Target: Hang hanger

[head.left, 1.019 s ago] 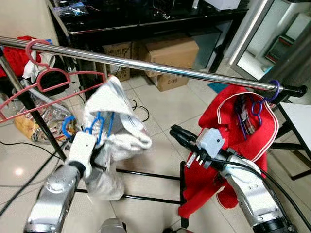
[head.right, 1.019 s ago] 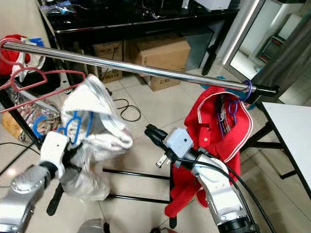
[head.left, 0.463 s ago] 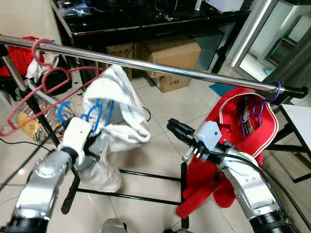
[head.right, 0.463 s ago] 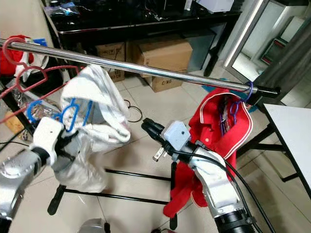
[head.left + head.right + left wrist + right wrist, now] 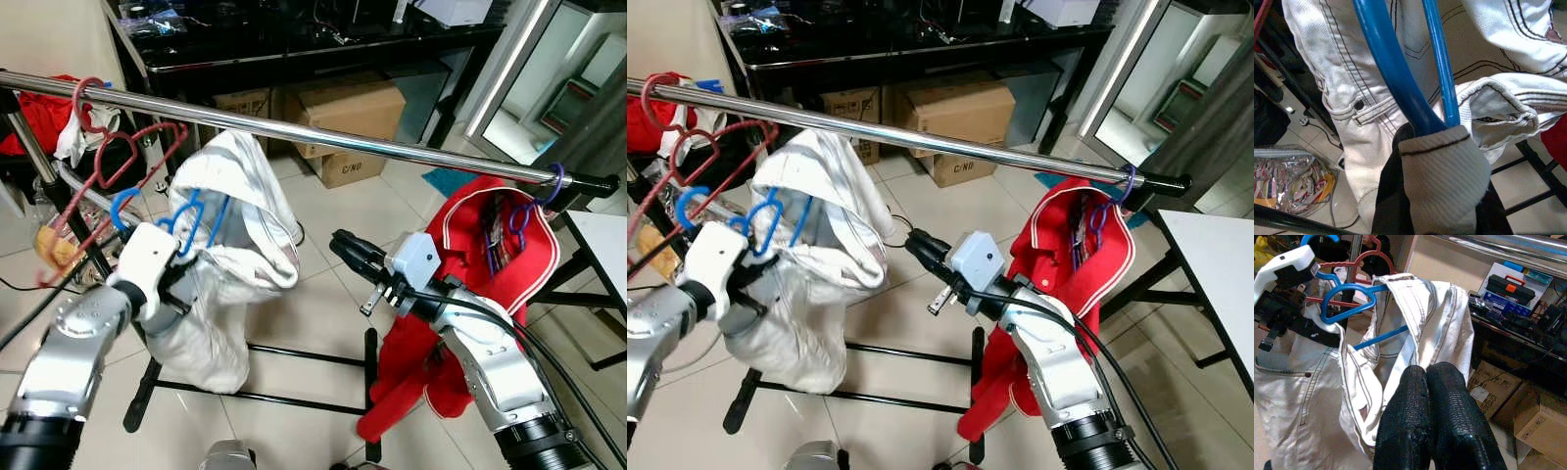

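The left claw (image 5: 174, 272), at the left of the scene and below the chrome rail (image 5: 323, 137), pinches the blue hanger (image 5: 186, 217) where its two blue bars come together; the left wrist view shows these bars (image 5: 1400, 73) running into the clamped fingers, one of which wears a pale ribbed sleeve (image 5: 1442, 183). A white denim garment (image 5: 235, 264) is draped over the hanger and hangs down to just above the tiled floor (image 5: 313, 323). The hanger's blue hook (image 5: 686, 204) sits below the rail and apart from it, not yet hooked on. Near it, a red hanger (image 5: 118, 166) hangs tilted from the rail at the far left. The right claw (image 5: 343, 247) is held out at mid-scene, right of the white garment and apart from it, its two black fingers (image 5: 1422, 416) pressed together with nothing between them. At the right end of the rail, a red garment with white trim (image 5: 460, 294) hangs from a purple hanger (image 5: 534, 211). Beyond the rail, cardboard boxes (image 5: 343, 113) stand on the floor under a black counter (image 5: 294, 39).
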Controlling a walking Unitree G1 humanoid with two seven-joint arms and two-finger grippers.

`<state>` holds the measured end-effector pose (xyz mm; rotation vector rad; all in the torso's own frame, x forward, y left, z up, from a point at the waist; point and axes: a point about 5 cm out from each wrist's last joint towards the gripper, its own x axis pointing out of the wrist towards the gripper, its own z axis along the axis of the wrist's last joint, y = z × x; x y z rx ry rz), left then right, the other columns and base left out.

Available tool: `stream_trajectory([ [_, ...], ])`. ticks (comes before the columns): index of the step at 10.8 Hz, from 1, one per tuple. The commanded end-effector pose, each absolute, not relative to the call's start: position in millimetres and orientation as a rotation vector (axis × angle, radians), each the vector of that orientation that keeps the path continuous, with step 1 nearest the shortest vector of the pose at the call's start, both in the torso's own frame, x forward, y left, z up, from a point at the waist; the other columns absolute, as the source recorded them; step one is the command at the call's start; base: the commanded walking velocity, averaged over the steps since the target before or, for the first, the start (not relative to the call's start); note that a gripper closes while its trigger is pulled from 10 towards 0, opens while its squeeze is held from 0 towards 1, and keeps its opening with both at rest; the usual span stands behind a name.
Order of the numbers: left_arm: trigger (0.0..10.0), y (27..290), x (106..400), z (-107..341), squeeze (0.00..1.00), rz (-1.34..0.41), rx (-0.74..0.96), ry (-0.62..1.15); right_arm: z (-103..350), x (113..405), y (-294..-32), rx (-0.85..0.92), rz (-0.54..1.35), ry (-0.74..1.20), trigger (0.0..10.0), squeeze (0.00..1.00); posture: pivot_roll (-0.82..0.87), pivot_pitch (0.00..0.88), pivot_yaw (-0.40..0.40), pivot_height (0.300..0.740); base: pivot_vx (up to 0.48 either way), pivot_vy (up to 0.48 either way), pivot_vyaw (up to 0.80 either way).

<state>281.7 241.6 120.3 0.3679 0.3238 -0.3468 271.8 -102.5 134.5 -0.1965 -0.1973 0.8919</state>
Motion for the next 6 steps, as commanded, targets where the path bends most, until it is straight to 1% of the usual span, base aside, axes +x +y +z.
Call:
stream_trajectory([
  [1,10.0,239.2,290.5,143.4,0.00,-0.346,0.349,0.220,141.7,272.5,-103.5,-0.195,0.886,-0.219,10.0,0.00,0.29,0.038,-0.090,0.740,0.000,0.000,0.00],
  [2,10.0,239.2,291.0,144.5,0.00,-0.344,0.343,0.213,141.0,271.9,-103.2,-0.194,0.888,-0.216,10.0,0.00,0.29,0.039,-0.091,0.740,0.000,0.000,0.00],
  [3,10.0,238.7,291.4,138.6,0.00,-0.306,0.331,0.206,135.4,270.2,-102.9,-0.202,0.881,-0.200,10.0,0.00,0.28,0.042,-0.090,0.740,0.000,0.000,0.00],
  [5,10.0,234.6,285.6,125.2,0.00,-0.245,0.245,0.212,129.4,266.1,-102.8,-0.191,0.853,-0.185,10.0,0.00,0.28,0.043,-0.090,0.740,0.000,0.000,0.00],
  [6,10.0,231.0,282.1,124.5,0.00,-0.270,0.246,0.212,126.9,263.3,-101.8,-0.191,0.852,-0.183,10.0,0.00,0.28,0.045,-0.091,0.740,0.000,0.000,0.00],
])
